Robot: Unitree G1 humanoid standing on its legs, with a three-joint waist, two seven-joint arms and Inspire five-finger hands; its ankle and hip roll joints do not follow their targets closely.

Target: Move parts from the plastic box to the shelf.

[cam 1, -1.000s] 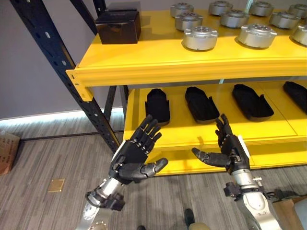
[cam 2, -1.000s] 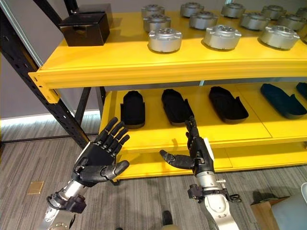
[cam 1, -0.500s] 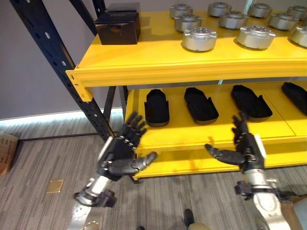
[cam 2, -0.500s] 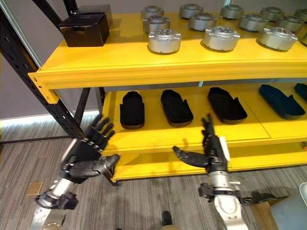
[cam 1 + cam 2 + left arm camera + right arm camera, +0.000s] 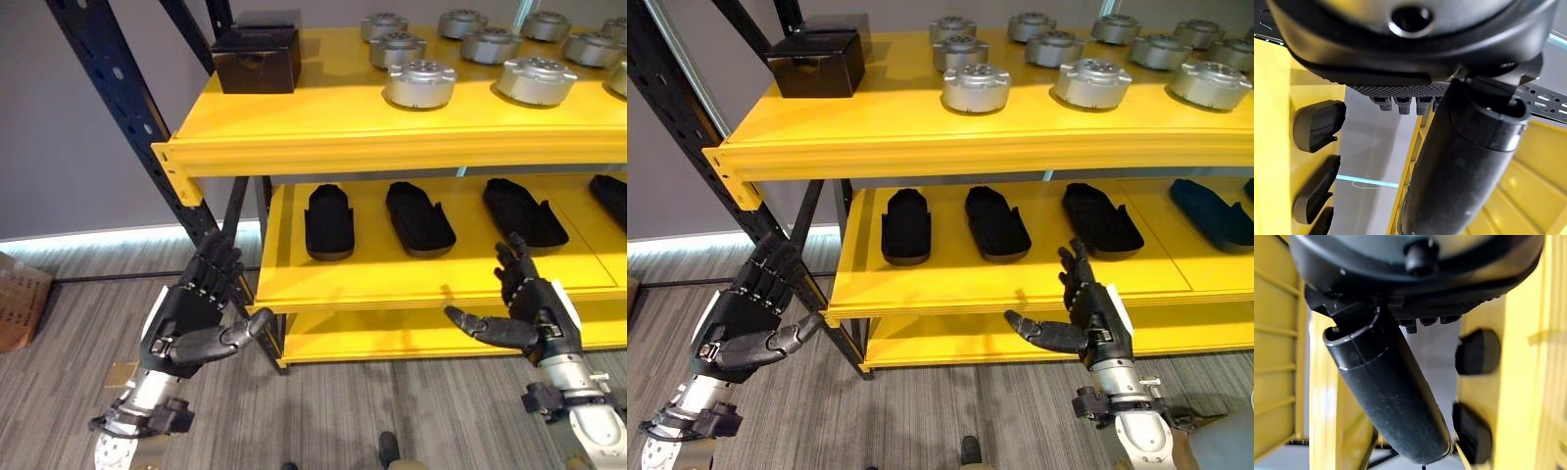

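Hands are hovering empty in front of the yellow shelf [image 5: 392, 147]. We are holding our left hand [image 5: 191, 313] with fingers straight and thumb spread, palm turned inward, just off the lower tier's left front corner beside the dark upright post [image 5: 127, 108]. Our right hand [image 5: 524, 313] is mirroring it toward the right end of the lower tier's front edge, fingers straight, thumb out, grasping nothing.

Round silver metal parts [image 5: 419, 83] are sitting in rows on the upper tier, toward its right side, with a black box [image 5: 257, 59] at that tier's back left corner. Black moulded trays [image 5: 328, 220] are lying in a row along the lower tier. We are not finding the plastic box in these views, so we cannot say where the remaining parts are waiting.

We are judging that both hands are free for the next pickup. To do it well, we are wanting the fingers kept wide until they are flanking a part, lifting it level, and aiming for a bare stretch near the upper tier's front edge, apart from the parts already standing there.
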